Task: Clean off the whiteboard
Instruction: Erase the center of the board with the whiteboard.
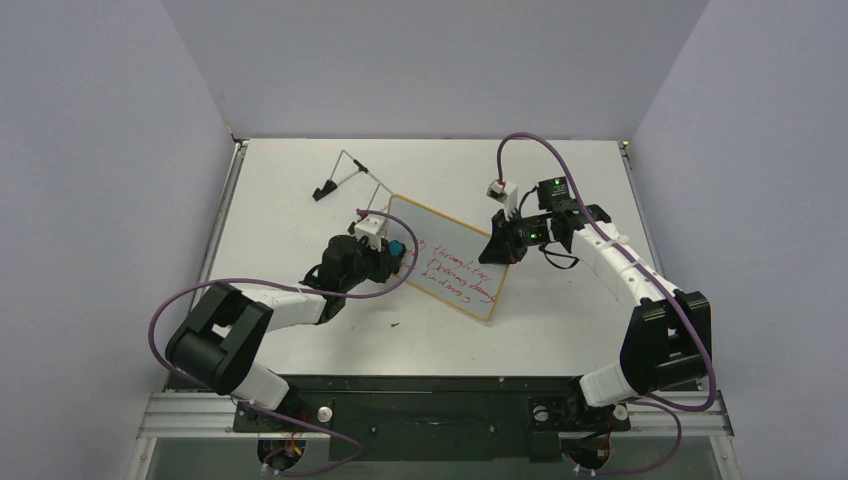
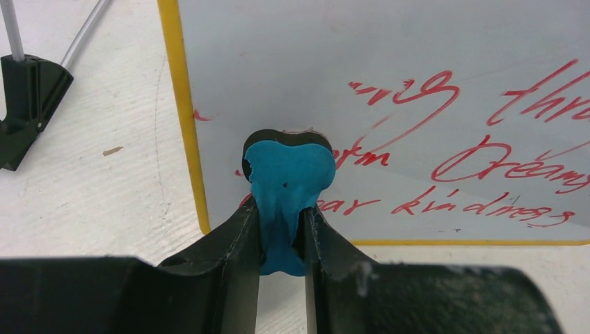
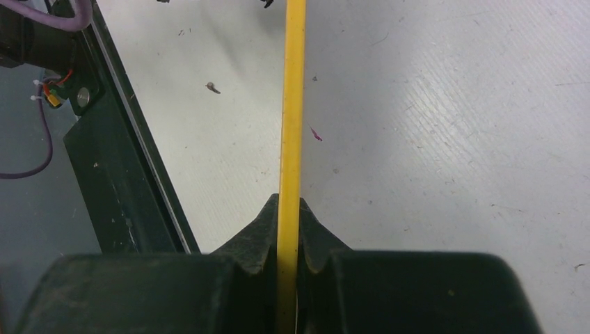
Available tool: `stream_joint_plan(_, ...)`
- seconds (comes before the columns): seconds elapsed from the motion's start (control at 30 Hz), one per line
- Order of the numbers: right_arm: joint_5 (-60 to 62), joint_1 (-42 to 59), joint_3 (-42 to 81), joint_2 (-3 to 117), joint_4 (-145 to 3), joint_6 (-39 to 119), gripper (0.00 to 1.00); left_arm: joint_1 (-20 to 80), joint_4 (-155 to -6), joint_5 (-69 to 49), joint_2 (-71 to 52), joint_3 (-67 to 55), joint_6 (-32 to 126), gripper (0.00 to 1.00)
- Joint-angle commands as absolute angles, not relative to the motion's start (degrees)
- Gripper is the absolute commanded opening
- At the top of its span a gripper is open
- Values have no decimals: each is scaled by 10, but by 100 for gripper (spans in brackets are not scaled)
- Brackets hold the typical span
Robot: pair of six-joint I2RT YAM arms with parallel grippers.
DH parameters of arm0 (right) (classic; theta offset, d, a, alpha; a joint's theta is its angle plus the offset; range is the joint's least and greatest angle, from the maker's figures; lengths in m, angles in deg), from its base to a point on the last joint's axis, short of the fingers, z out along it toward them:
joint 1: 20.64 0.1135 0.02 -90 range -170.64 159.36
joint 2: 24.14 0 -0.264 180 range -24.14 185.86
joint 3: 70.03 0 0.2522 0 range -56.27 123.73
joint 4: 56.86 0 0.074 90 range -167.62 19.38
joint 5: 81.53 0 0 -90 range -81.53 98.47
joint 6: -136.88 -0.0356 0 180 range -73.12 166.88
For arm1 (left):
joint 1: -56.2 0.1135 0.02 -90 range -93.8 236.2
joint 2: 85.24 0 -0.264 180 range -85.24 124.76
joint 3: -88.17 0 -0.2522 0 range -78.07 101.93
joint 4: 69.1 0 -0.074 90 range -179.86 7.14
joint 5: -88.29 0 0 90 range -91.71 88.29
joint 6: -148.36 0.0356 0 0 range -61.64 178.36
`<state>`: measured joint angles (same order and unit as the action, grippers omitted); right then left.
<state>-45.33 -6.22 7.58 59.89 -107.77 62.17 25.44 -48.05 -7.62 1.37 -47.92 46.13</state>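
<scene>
The whiteboard (image 1: 450, 255), white with a yellow rim, is held tilted above the table and carries red handwriting (image 2: 480, 160). My right gripper (image 1: 503, 245) is shut on its right edge; in the right wrist view the yellow rim (image 3: 291, 104) runs edge-on between the jaws of the right gripper (image 3: 289, 223). My left gripper (image 2: 282, 226) is shut on a small blue eraser (image 2: 289, 170), squeezed between the jaws. The eraser's head presses the board near its left edge, over the red writing. From above, the left gripper (image 1: 392, 255) sits at the board's left side.
A thin wire stand (image 1: 345, 175) with black feet lies on the table behind the board; one black foot (image 2: 28, 94) shows in the left wrist view. The black front rail (image 3: 118, 174) of the table runs below the board. Small specks dot the tabletop.
</scene>
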Motion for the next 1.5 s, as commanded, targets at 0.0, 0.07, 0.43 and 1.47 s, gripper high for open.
stream_joint_plan(0.0, -454, -50, 75, 589, -1096, 641, 0, 264, -486, -86, -16, -472, 446, 0)
stream_joint_plan(0.07, -453, -50, 76, 588, -1097, 642, 0, 263, -463, -97, -48, -494, 432, 0)
stream_joint_plan(0.43, -460, -16, 89, 581, -1140, 695, 0, 304, -644, -150, -235, -486, 465, 0)
stream_joint_plan(1.47, -434, -22, 86, 597, -1115, 653, 0, 163, -643, 114, -161, -498, 479, 0)
